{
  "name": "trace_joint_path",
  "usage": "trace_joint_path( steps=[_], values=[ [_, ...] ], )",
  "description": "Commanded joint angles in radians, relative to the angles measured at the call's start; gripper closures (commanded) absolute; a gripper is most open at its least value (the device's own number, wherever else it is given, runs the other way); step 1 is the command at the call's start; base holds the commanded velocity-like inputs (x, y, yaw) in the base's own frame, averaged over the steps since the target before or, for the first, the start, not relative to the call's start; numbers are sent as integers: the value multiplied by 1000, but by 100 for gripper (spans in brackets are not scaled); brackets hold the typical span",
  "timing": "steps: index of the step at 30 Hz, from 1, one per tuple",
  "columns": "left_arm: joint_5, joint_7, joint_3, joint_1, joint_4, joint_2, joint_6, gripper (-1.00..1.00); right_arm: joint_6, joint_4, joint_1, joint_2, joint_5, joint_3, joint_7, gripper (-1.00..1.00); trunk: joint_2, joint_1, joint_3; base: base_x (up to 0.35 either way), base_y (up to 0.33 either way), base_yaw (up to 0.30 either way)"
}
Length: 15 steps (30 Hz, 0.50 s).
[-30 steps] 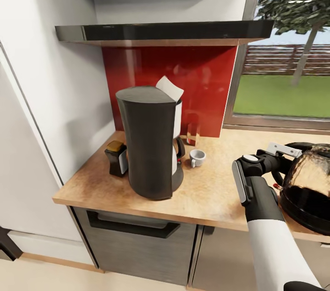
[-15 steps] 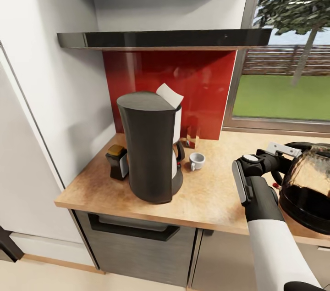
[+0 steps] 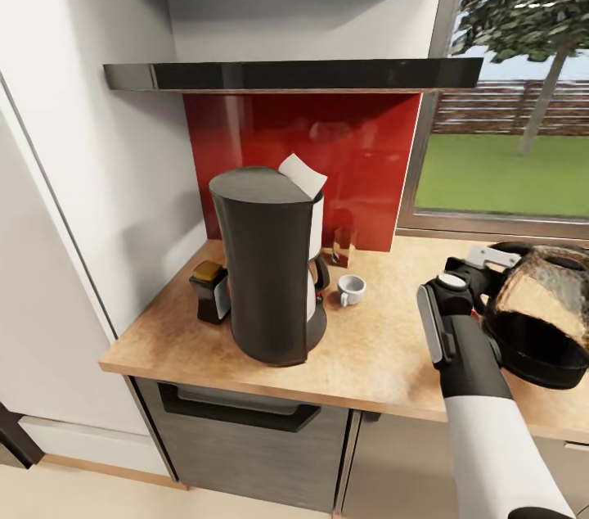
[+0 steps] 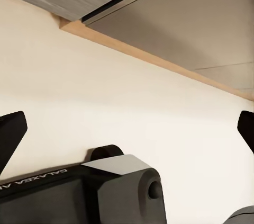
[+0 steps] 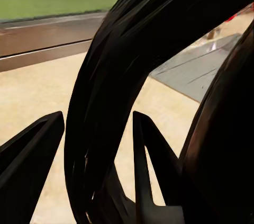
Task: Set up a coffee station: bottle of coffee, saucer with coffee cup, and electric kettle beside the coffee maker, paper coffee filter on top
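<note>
Now right gripper (image 3: pixel 483 269) closed round the kettle (image 3: pixel 540 314) handle, lifting it clear of the countertop (image 3: pixel 368 355) to carry toward the coffee maker (image 3: pixel 268 273)

I am holding my right arm stretched forward, its right end effector (image 3: pixel 481 267) clamping its two fingers (image 5: pixel 32 166) around the black handle of the electric kettle (image 3: pixel 536 314). My left end effector's (image 4: pixel 127 128) finger tips are sitting wide apart.
</note>
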Motion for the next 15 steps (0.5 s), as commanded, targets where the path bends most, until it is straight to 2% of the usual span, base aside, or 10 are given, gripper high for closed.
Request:
trace_joint_path(
  steps=[1, 4, 11, 15],
  values=[
    [6, -1, -8, -1, 1, 0, -8, -100, 11, -7, 0, 1, 8, -1, 20, 100, -1, 0, -1, 0, 0, 0],
    [6, -1, -8, -1, 0, 0, -8, -100, 11, -43, 5, 1, 9, 0, 83, 100, -1, 0, -1, 0, 0, 0],
    [6, -1, -8, -1, 0, 0, -8, -100, 12, -70, 13, 1, 10, 1, 152, 100, -1, 0, -1, -1, 0, 0],
    [6, -1, -8, -1, 0, 0, -8, -100, 11, -98, 25, 1, 15, 2, 231, 100, -1, 0, -1, -164, -24, 0]
  ],
)
